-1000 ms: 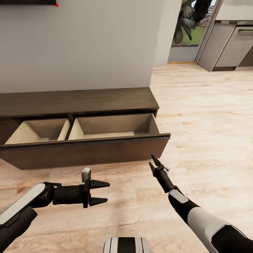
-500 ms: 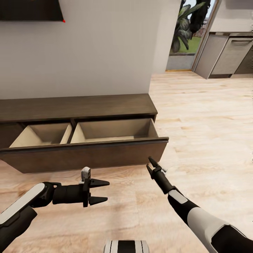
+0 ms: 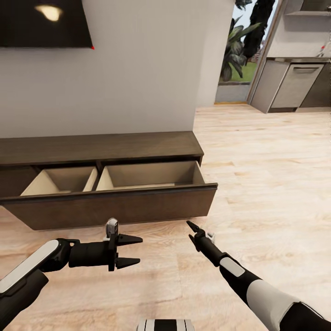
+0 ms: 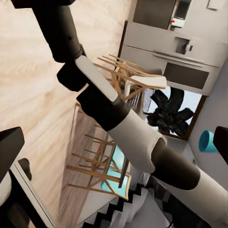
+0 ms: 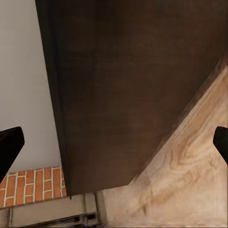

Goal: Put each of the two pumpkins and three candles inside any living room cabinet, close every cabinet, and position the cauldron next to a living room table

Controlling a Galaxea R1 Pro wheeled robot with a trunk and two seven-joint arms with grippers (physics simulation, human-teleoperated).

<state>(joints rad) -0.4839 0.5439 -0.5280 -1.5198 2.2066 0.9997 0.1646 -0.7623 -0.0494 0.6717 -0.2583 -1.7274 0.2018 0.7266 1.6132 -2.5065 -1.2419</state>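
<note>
The long dark-brown cabinet (image 3: 105, 147) stands against the wall with its pull-out front (image 3: 115, 207) drawn open. Two pale compartments (image 3: 151, 174) inside hold nothing. My left gripper (image 3: 138, 250) hovers open over the floor in front of the drawer, pointing right. My right gripper (image 3: 189, 229) is open too, low over the floor just short of the drawer's right end, and its view looks at the dark front (image 5: 133, 85). The pumpkins, candles and cauldron are out of view.
A dark screen (image 3: 43, 23) hangs on the wall above the cabinet. To the right, open wooden floor (image 3: 276, 184) runs to a doorway with plants (image 3: 239, 50) and grey kitchen units (image 3: 289, 85). Wooden chairs (image 4: 118, 80) appear in the left wrist view.
The head camera has tilted up, so more wall and the screen show. My right gripper has drawn back a little from the drawer's right corner. The left arm holds its pose.
</note>
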